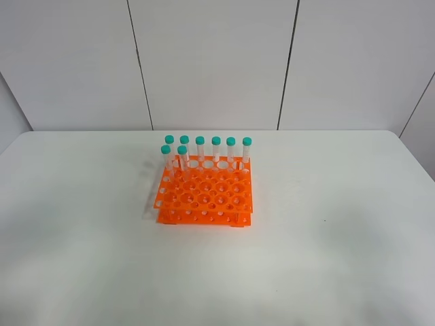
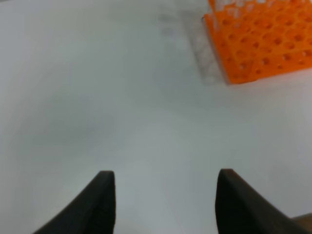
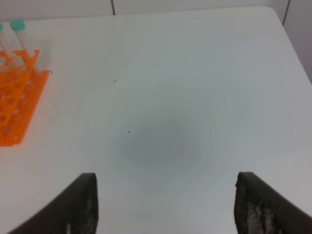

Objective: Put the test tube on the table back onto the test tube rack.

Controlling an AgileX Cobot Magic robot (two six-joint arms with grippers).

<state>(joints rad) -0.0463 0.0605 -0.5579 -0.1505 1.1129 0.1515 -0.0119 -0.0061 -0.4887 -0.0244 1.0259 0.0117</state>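
The left gripper hangs over bare tabletop with its two dark fingers partly open and nothing between them; in its wrist view the test tube rack sits toward one o'clock, well apart, so this arm looks parked clear of the work rather than reaching. In the high view the rack stands near the middle of the table, slightly toward ten o'clock of centre; eight green-capped tubes stand upright in it, six along the far row and two in the next row at the left end, among them the test tube second in that nearer row. No tube lies loose on the white surface in any view, so the task's tube appears already seated in the rack, and the job looks finished or nearly so. The right gripper stands wide open and empty above the table, the rack's edge toward ten o'clock of its view; that too reads as a withdrawn posture. The table is plain matte white with rounded corners, faintly shadowed and specked; behind it rises a white panelled wall with dark seams.
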